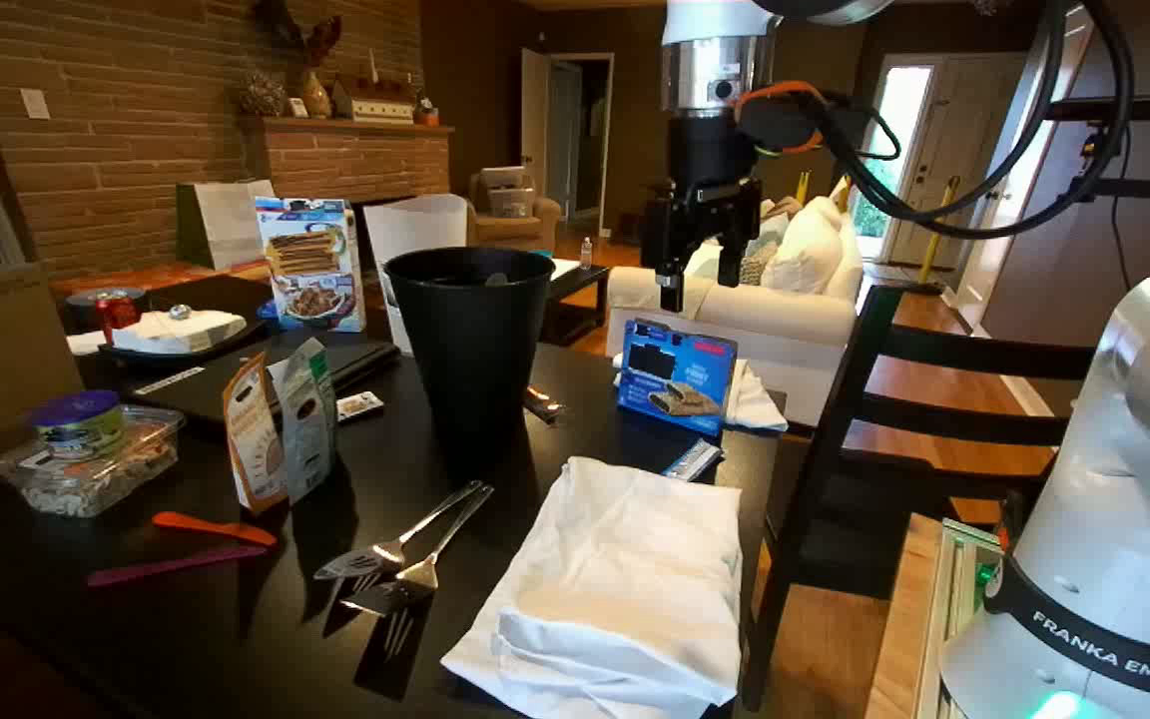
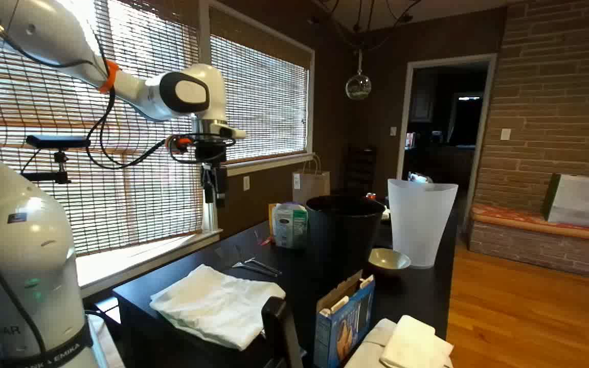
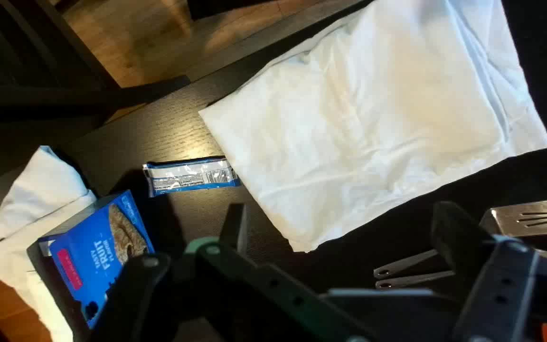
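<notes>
Wrist view shows wrinkled white cloth [image 3: 373, 128] below parted jaws

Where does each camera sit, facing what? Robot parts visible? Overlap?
An exterior view: beside the table, facing the couch; gripper and robot base show.
An exterior view: behind a chair, facing the doorway; arm, robot base and gripper show.
Wrist view: on the wrist, facing down at the white cloth; open fingers show.
Both exterior views share the black bin; the white cloth is in all three.
</notes>
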`<state>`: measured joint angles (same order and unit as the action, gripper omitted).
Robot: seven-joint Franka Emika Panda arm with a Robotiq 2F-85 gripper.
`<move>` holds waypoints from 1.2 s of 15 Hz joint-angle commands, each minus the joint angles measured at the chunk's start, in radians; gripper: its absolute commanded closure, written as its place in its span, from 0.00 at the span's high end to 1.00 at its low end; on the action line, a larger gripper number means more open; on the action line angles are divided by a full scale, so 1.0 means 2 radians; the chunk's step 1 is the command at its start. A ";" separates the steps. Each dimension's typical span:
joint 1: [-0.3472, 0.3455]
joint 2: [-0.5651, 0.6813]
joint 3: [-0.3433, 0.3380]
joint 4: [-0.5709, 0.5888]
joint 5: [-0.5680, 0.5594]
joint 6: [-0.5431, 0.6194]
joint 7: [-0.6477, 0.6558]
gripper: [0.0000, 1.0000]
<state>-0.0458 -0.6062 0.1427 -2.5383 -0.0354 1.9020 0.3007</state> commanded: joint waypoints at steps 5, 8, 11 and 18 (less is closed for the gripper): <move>-0.002 0.007 -0.002 -0.003 -0.010 0.003 0.015 1.00; -0.040 0.023 -0.004 -0.020 -0.045 0.020 0.068 1.00; -0.075 0.044 -0.016 -0.034 -0.083 0.044 0.111 1.00; -0.151 0.137 -0.072 -0.049 -0.129 0.133 0.201 1.00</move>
<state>-0.3147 -0.4171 0.0344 -2.6416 -0.2599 2.1264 0.6251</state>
